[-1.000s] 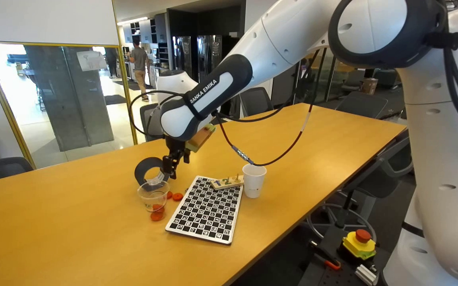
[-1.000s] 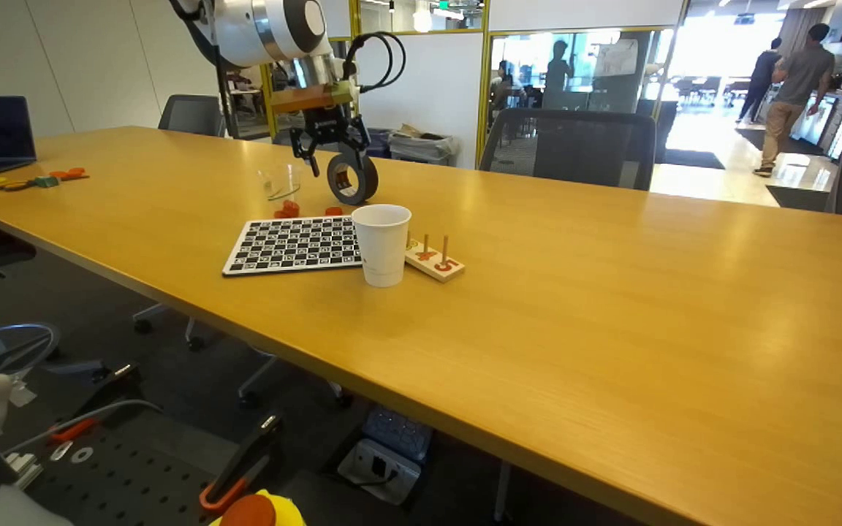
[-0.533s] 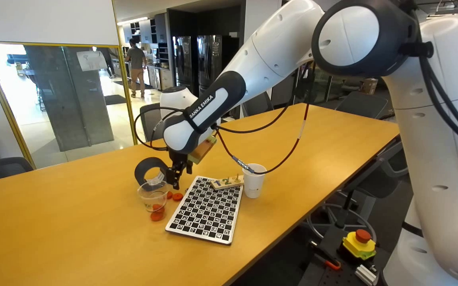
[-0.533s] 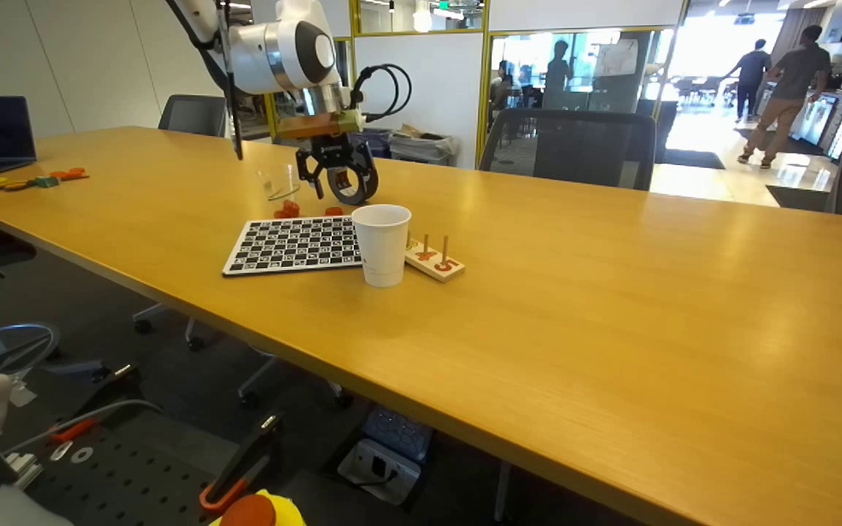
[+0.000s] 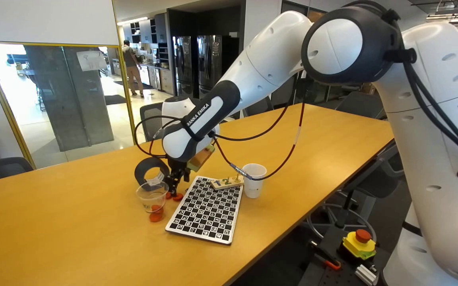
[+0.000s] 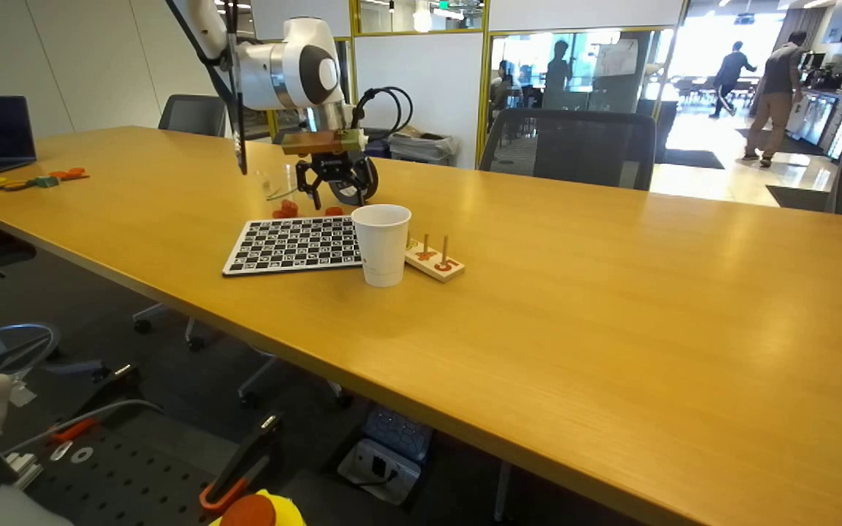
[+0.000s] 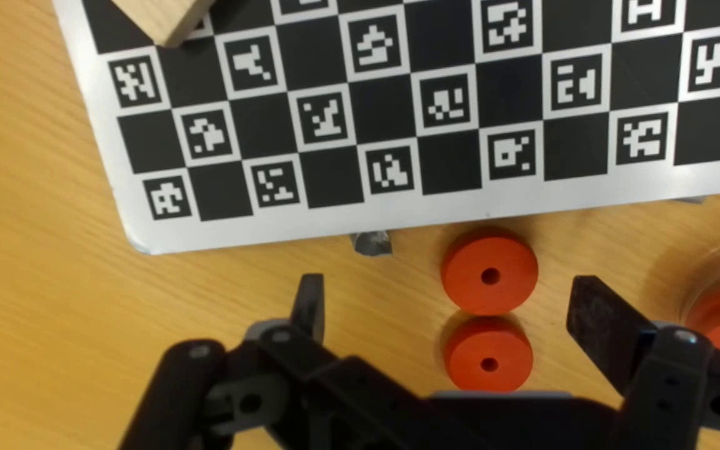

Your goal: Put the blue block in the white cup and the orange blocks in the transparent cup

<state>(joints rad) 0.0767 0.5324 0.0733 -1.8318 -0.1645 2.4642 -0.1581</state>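
Robotiq gripper (image 7: 447, 284), jaws wide apart, holding nothing! Two orange-red holed discs (image 7: 469, 287) lie flat between them in wrist view, beside checkered marker board (image 7: 385, 112). Likely light, stiff, slick: pinch low across rim, sparing probably flimsy clear cup (image 5: 150, 200)!

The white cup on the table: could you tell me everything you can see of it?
The white cup stands upright on the table, beside the checkered board and the numbered peg strip. It looks like paper or thin plastic, tapers slightly toward its base, and has a round rim, an open top and faint marks low on its side. I can't see its inside bottom, nor whether it touches the board or strip.
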